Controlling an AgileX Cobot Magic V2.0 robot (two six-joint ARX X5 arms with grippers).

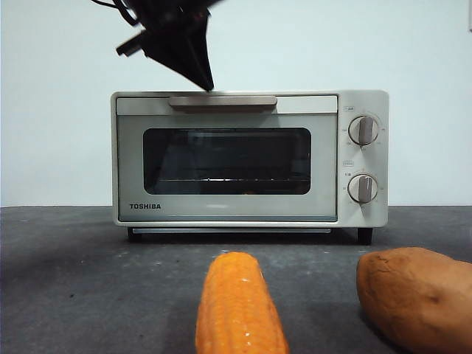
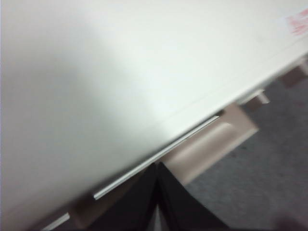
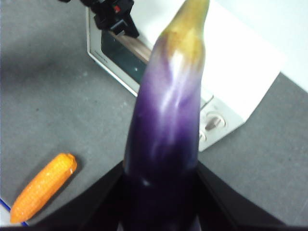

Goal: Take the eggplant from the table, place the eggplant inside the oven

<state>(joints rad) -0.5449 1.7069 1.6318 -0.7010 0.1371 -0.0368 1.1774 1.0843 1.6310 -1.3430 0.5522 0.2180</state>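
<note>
Grey tabletop (image 1: 74, 280); my right pincer (image 3: 161, 202) is clamped on the glossy, slippery eggplant (image 3: 166, 120), left pincer (image 1: 199, 74) together at the oven (image 1: 221, 214) handle's twelve o'clock.

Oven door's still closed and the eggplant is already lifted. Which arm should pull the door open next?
Left. The left gripper, jaws shut, hangs right at the oven's beige bar handle, while the right gripper is clamped on the eggplant and cannot grasp anything else.

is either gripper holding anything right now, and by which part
The right gripper holds the eggplant by its thick dark end, stem tip pointing away. The left gripper is shut on nothing, at the oven handle.
</note>
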